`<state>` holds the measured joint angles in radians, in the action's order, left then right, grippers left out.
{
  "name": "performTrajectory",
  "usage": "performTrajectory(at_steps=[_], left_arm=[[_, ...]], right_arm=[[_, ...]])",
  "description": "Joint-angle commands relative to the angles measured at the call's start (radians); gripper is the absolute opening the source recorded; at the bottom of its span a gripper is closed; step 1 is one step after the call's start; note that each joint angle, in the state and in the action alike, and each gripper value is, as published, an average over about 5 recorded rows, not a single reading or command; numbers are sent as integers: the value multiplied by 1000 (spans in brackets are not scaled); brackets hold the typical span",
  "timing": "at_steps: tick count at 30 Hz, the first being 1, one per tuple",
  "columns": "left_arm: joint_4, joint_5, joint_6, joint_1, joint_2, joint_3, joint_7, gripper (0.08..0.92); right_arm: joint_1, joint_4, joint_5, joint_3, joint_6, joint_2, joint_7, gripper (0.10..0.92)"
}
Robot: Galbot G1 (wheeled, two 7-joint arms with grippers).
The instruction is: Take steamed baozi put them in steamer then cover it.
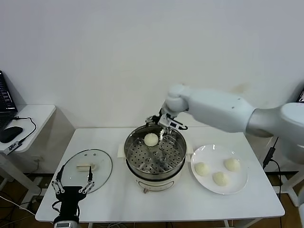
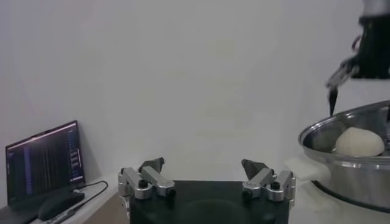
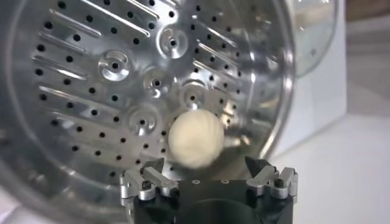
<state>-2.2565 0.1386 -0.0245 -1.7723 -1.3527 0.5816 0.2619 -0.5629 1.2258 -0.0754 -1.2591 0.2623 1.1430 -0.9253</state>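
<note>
The steel steamer (image 1: 175,159) stands at the table's middle on its cream base. One baozi (image 1: 151,139) lies on the perforated tray a little behind the pot's middle; the right wrist view shows it (image 3: 195,139) free on the tray. My right gripper (image 1: 165,129) hangs open just above and to the right of that bun, holding nothing. Three more baozi (image 1: 202,168) (image 1: 232,164) (image 1: 219,178) rest on the white plate (image 1: 240,187) to the right. The glass cover (image 1: 102,161) lies flat at the left. My left gripper (image 1: 72,183) waits open at the table's front left, near the cover.
A side desk (image 1: 33,114) with a mouse (image 1: 9,134) and a laptop (image 2: 44,163) stands beyond the table's left edge. The white wall runs close behind the table. Bare tabletop (image 1: 180,204) lies in front of the steamer.
</note>
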Motion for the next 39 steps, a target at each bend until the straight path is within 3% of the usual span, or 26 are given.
performTrajectory(at_steps=[1,8,16,28,39], left_arm=[[-20,-25,-90,11,14,2,13,823],[-21,-60,-135,40,50,24,-40,823],[6,-39,-130,58,78,19,-104,823],[7,-40,-126,74,90,34,-129,823],[22,-41,-130,73,101,59,-133,823]], right_arm=[[-137,247,235,18,-376,-253,-84,823],[-87,438,311,66,-628,-558,-49,823],[71,545,278,118,-673,-772,-29,823],[359,492,163,188,-657,-733,0,823],[592,288,56,346,-617,-587,10,823]])
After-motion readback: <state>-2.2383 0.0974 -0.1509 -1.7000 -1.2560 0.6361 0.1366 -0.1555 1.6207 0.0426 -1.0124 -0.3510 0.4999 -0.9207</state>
